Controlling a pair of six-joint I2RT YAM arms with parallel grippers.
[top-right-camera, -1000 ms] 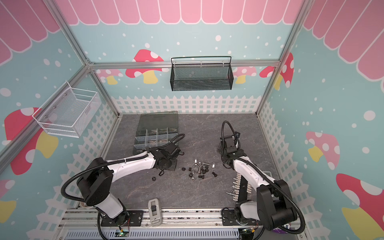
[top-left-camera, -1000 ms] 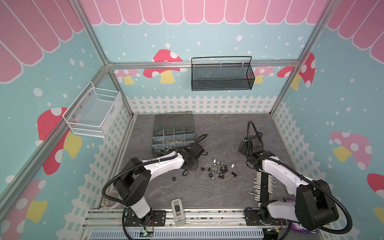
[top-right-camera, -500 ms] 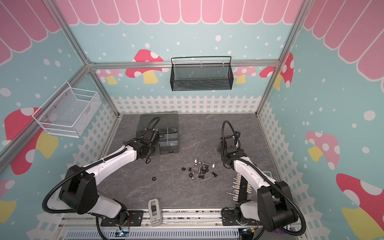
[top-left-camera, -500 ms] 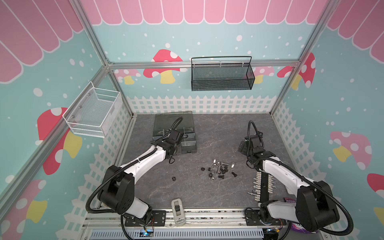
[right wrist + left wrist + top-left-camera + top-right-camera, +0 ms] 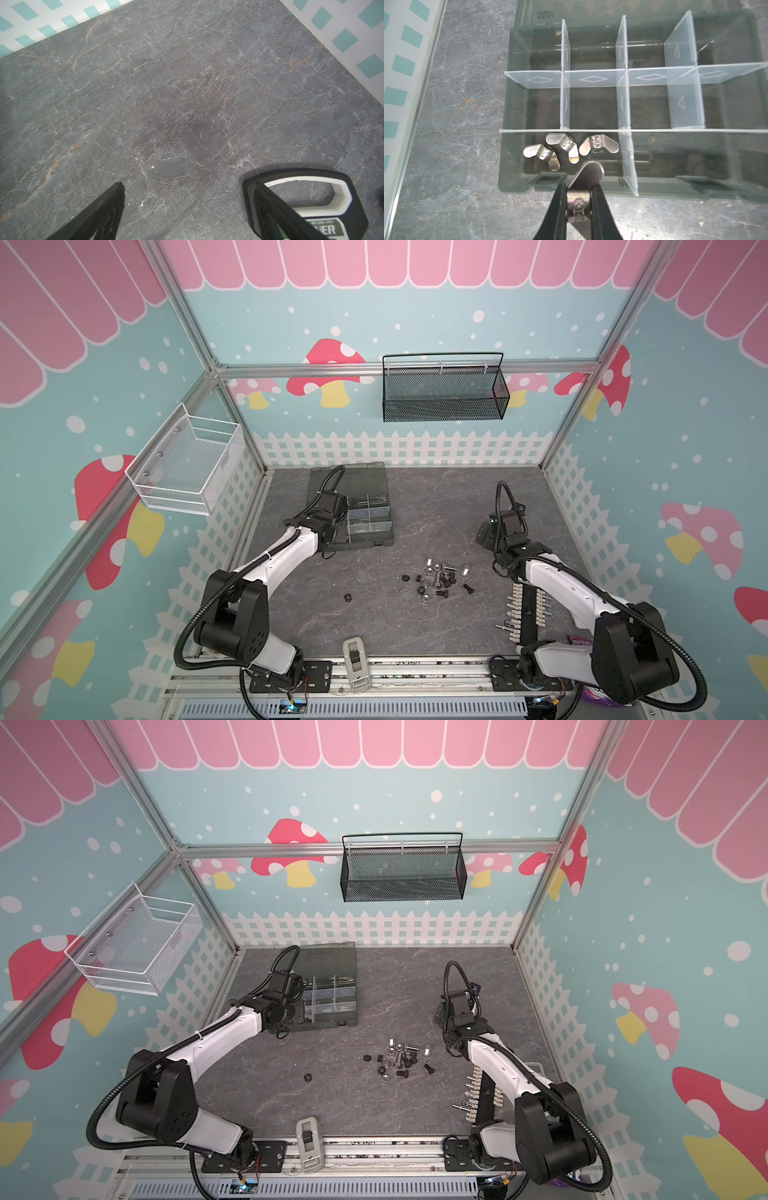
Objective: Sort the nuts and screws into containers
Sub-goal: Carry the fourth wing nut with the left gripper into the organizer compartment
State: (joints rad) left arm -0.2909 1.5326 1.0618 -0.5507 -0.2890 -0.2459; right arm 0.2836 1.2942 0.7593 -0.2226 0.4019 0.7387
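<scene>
Grey desk (image 5: 374,635) has most screws (image 5: 468,588) and nuts (image 5: 348,596) loose near the right gripper (image 5: 190,187), jaws apart, empty. Left gripper (image 5: 579,207) clamps a wing nut (image 5: 588,174) at the box (image 5: 512,104) edge; three wing nuts (image 5: 562,145) sit binned just ahead.

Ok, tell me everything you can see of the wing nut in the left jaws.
The wing nut is shiny silver metal, with a stamped hub and rounded wings. The left gripper pinches its hub, jaws shut on it. One wing reaches over the rim of the organizer's corner compartment, where three more wing nuts lie.
</scene>
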